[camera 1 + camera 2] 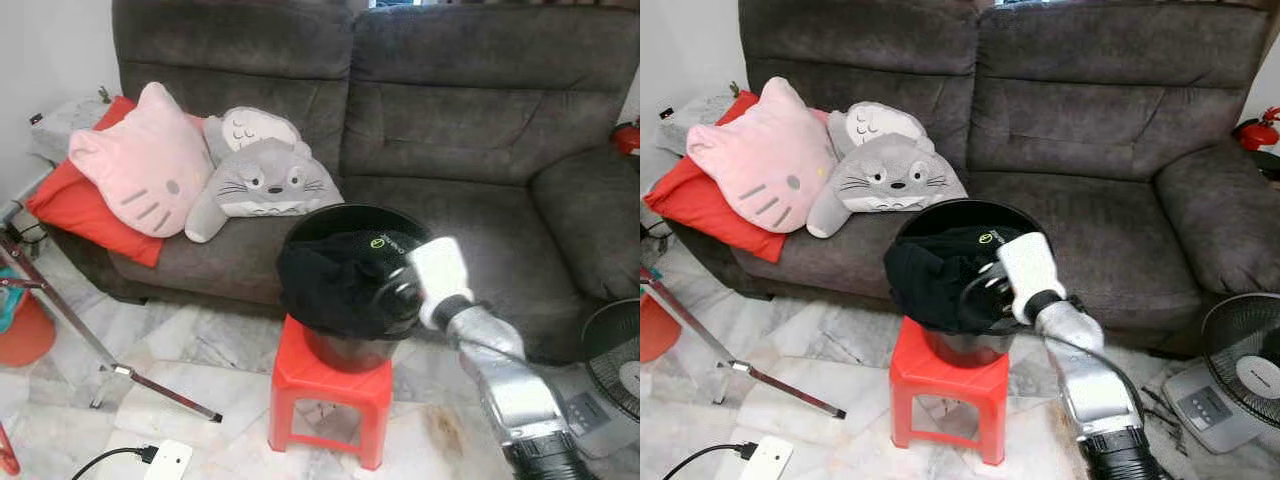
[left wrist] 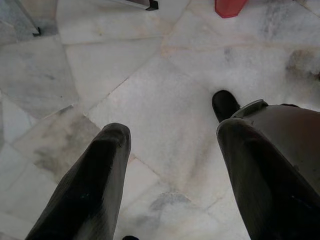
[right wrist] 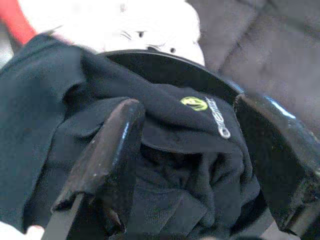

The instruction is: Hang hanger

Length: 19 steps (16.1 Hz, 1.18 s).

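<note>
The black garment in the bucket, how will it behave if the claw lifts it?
Probably floppy: the black garment lies crumpled and droops over the bucket rim. Likely light. It may snag, dragging the bucket on its red stool. The right claw hovers open above it.

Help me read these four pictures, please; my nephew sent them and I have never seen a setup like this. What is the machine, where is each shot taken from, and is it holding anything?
It is a walking humanoid robot with two silver arms. The two wide shots come from its head, looking down at a grey sofa with a pink cat cushion and a grey plush cushion. In front stands a red stool carrying a black bucket with dark clothing draped over it.

The other two shots come from wrist cameras looking along each arm's two black fingers. The right gripper hovers over the clothing, open, gripping nothing. The left gripper hangs open over the marble floor. No hanger can be made out.
</note>
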### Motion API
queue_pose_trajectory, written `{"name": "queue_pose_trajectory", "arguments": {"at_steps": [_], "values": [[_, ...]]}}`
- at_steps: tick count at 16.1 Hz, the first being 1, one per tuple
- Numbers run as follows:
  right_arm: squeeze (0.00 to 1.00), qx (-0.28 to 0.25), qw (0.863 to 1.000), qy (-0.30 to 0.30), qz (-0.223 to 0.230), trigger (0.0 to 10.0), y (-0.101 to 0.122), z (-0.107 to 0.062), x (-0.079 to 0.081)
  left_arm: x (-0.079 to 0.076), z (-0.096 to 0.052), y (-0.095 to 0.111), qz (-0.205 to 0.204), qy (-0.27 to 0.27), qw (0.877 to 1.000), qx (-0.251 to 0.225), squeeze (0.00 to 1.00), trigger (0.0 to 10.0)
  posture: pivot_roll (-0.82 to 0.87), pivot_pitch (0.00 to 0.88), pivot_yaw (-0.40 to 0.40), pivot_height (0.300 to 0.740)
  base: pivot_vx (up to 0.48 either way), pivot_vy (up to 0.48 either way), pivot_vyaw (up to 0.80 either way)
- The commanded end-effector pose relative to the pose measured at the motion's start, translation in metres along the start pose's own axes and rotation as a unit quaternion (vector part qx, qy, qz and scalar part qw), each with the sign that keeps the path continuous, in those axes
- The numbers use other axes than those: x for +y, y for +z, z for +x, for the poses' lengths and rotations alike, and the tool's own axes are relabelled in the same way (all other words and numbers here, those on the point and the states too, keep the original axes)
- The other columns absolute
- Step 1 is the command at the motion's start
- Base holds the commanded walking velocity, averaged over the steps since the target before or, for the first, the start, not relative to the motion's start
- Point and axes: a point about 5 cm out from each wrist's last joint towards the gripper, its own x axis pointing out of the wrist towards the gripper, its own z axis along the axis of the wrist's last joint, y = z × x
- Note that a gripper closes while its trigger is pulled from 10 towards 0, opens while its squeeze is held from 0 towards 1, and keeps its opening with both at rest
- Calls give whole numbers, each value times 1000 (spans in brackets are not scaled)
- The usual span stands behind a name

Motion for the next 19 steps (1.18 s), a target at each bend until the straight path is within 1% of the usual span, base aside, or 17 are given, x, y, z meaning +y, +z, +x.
{"name": "queue_pose_trajectory", "arguments": {"at_steps": [1, 2, 3, 5, 6, 7, 8, 9, 10, 11, 12, 13, 14, 15, 17, 18, 19], "values": [[0, -25, 998, 6, -54, 10000, 14, 1, -3, 1, -1, -5, 5, 0, 1000, 11, 0, 10000, -129, 0, 20, 740, 0, 0, 0], [0, -21, 997, 5, -72, 10000, 15, 1, -7, 1, -1, -4, 5, 0, 1000, 11, 0, 10000, -128, 0, 19, 740, 0, 0, 0], [0, -10, 994, 3, -110, 10000, 15, 2, -14, 1, -1, -4, 5, 0, 1000, 10, 0, 10000, -131, 0, 19, 740, 0, 0, 0], [0, -2, 988, 14, -153, 10000, 14, 3, -17, 1, -1, -4, 3, 0, 1000, 10, 0, 10000, -131, 0, 19, 740, 0, 0, 0], [0, 11, 982, 37, -187, 10000, 10, 9, -15, 1, 0, -4, 2, 0, 1000, 10, 0, 10000, -132, 0, 22, 740, 0, 0, 0], [0, 14, 980, 43, -194, 10000, 9, 10, -13, 1, 0, -4, 2, 0, 1000, 10, 0, 10000, -132, 0, 22, 740, 0, 0, 0], [0, 13, 977, 61, -205, 10000, 9, 13, -8, 1, 0, -4, 2, 0, 1000, 10, 0, 10000, -132, 0, 22, 740, 0, 0, 0], [0, 6, 977, 76, -201, 10000, 10, 16, -2, 1, 0, -4, 1, 0, 1000, 10, 0, 10000, -128, 0, 23, 740, 0, 0, 0], [0, -13, 982, 94, -161, 10000, 14, 21, 7, 1, 0, -3, 0, 1, 1000, 10, 0, 10000, -125, 0, 21, 740, 0, 0, 0], [0, -22, 985, 93, -141, 10000, 15, 23, 11, 1, 0, -3, -1, 1, 1000, 10, 0, 10000, -123, 0, 21, 740, 0, 0, 0], [0, -32, 987, 87, -130, 10000, 17, 24, 14, 1, 0, -4, -1, 1, 1000, 10, 0, 10000, -122, 0, 20, 740, 0, 0, 0], [0, -36, 988, 85, -128, 10000, 17, 23, 15, 1, 0, -4, -2, 1, 1000, 10, 0, 10000, -121, 0, 19, 740, 0, 0, 0], [0, -53, 989, 68, -124, 10000, 19, 20, 15, 1, 0, -4, -2, 1, 1000, 10, 0, 10000, -120, 0, 18, 740, 0, 0, 0], [0, -96, 990, 7, -105, 10000, 27, 15, 8, 1, -1, -4, -4, 1, 1000, 9, 0, 10000, -125, 0, 18, 740, 0, 0, 0], [0, -142, 989, -41, -26, 10000, 33, 5, 7, 1, -1, -4, -9, 0, 1000, 5, 0, 10000, -126, 0, 18, 740, 0, 0, 0], [0, -152, 985, -66, 57, 10000, 31, -2, 13, 1, -1, -4, -11, 0, 1000, 3, 0, 10000, -128, 0, 18, 740, 0, 0, 0], [0, -154, 978, -89, 105, 10000, 28, -8, 19, 1, -1, -4, -10, 3, 1000, 1, 0, 10000, -129, 0, 21, 740, 0, 0, 0]]}}
